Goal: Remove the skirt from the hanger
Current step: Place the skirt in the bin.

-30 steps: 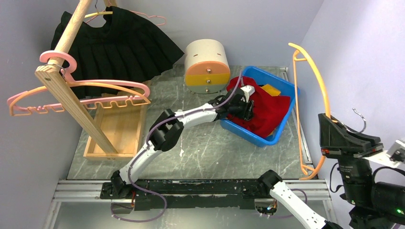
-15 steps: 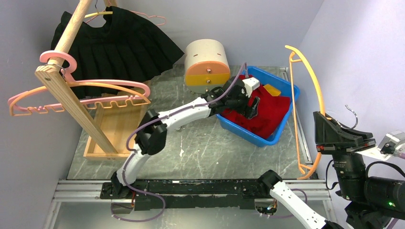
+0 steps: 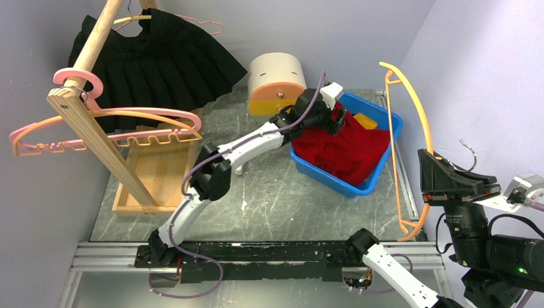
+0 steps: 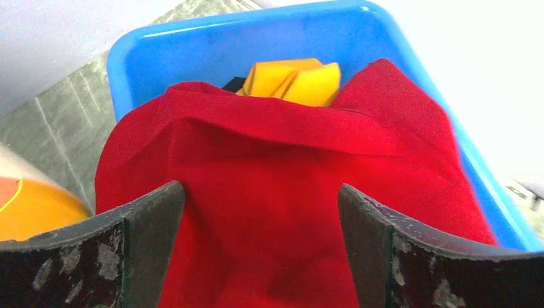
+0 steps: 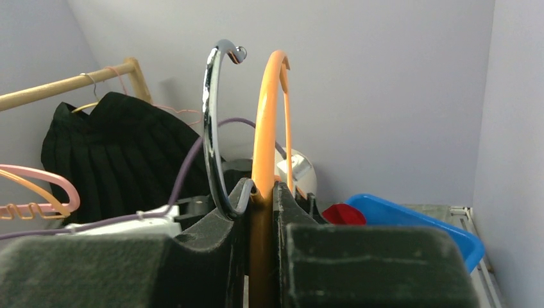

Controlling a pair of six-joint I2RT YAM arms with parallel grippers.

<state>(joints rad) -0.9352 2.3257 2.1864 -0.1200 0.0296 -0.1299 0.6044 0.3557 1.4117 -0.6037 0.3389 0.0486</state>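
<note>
The red skirt (image 3: pixel 346 151) lies crumpled in the blue bin (image 3: pixel 321 174), off the hanger. My left gripper (image 3: pixel 335 120) hovers above the skirt's back-left part, open and empty; in the left wrist view the skirt (image 4: pixel 289 192) fills the gap between the spread fingers of the gripper (image 4: pixel 260 189). My right gripper (image 3: pixel 435 165) at the far right is shut on the bare orange hanger (image 3: pixel 410 102) and holds it upright. In the right wrist view the hanger (image 5: pixel 264 128) and its chrome hook (image 5: pixel 210 109) rise from the closed gripper (image 5: pixel 262 189).
A yellow cloth (image 4: pixel 295 80) lies under the skirt at the bin's back. A round beige and orange drawer unit (image 3: pixel 278 86) stands left of the bin. A wooden rack (image 3: pixel 96 135) at left carries a black skirt (image 3: pixel 154 64) and pink and orange hangers (image 3: pixel 109 128).
My left gripper has lifted off the red skirt and drawn back toward the drawer unit, leaving the skirt in the bin. The right gripper with the hanger has drifted slightly left.
</note>
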